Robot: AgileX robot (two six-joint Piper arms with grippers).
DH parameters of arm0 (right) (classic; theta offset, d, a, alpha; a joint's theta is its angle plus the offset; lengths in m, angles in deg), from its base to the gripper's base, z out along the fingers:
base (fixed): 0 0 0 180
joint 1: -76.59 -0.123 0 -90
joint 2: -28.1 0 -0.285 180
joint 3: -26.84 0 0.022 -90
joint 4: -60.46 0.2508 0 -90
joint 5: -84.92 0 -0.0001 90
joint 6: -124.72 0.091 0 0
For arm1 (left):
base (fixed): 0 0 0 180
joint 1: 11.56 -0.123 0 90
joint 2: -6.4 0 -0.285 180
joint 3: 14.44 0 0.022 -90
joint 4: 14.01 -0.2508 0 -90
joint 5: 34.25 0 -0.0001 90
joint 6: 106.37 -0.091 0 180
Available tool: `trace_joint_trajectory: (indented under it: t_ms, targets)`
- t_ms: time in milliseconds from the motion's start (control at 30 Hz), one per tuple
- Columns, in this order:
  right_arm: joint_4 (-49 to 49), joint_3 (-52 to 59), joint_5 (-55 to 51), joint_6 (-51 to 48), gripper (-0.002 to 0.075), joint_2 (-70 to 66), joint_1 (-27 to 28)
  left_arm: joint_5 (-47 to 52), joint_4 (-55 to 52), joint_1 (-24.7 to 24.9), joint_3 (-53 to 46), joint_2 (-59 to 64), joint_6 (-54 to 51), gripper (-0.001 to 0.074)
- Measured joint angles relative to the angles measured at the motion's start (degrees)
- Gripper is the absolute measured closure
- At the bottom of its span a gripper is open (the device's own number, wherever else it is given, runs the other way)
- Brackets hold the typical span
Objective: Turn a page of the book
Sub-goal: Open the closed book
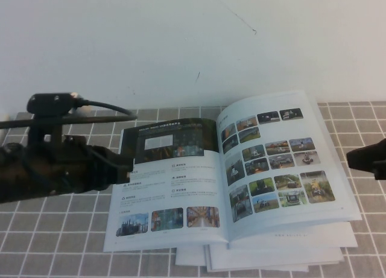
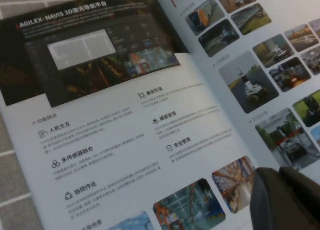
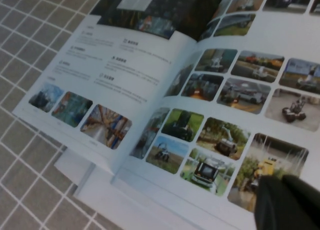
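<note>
Two glossy pages show: book (image 1: 229,181) open flat, photo-grid page (image 1: 277,163) right; right gripper (image 1: 367,159) jaws closed, empty; left gripper (image 1: 114,169) jaws closed, empty.

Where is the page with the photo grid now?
In the high view, the page lies flat as the right half of the open book, between the spine and the right gripper at the table's right edge.
</note>
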Motion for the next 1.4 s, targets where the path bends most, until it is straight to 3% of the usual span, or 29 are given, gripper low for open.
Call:
trace_joint_trajectory:
  t_ms: [433, 567, 767, 867, 1400]
  targets:
    - [2.0, -9.4, 3.5, 0.8, 0.0715, -16.4, -1.6, -11.2, 3.0, 9.8, 7.0, 21.7, -2.2, 0.0738]
    - [2.1, -11.9, 3.1, 1.7, 0.0631, -21.0, -1.6, -13.2, 3.4, 10.3, 8.1, 27.0, -3.0, 0.0738]
    - [2.1, -14.1, 2.6, 5.5, 0.0394, -27.0, -1.6, -13.8, 4.1, 10.4, 8.8, 33.3, -3.3, 0.0738]
    - [2.1, -14.7, 2.4, 5.8, 0.0349, -28.6, -1.6, -12.4, 4.5, 10.4, 9.2, 34.1, -3.3, 0.0738]
    - [1.4, -15.0, 2.3, 5.8, 0.0330, -29.7, -0.6, -12.1, 4.9, 10.4, 9.3, 34.6, -3.3, 0.0738]
